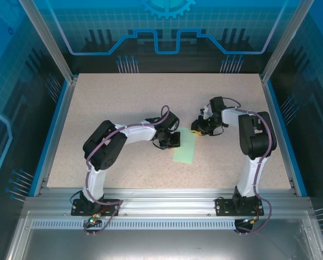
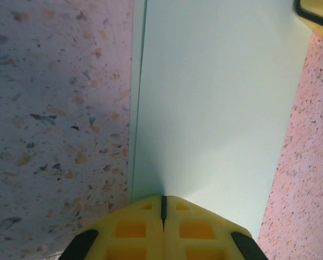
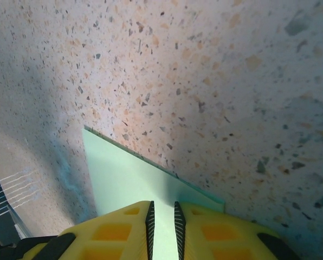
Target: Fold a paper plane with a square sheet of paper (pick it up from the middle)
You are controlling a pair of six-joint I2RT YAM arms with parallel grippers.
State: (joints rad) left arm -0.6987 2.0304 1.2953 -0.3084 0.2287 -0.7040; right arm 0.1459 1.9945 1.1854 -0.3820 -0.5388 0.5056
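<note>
The square sheet of paper (image 1: 185, 151) is pale mint green and lies flat on the speckled table, folded into a narrow double-layer rectangle. A paper plane is out of view. My left gripper (image 1: 174, 141) is shut, its yellow fingertips (image 2: 150, 208) resting on the sheet (image 2: 215, 108) near its layered left edge. My right gripper (image 1: 198, 130) stands over the sheet's far corner (image 3: 123, 179). Its jaws are a narrow gap apart (image 3: 162, 208), with flat paper showing between them. A yellow finger of the right gripper (image 2: 318, 16) shows at the top right of the left wrist view.
The speckled beige tabletop (image 1: 123, 103) is bordered by a blue rim and glass walls. Bare table (image 3: 215, 81) lies beyond the paper in the right wrist view. Both arm bases sit on the metal rail (image 1: 167, 200) at the near edge.
</note>
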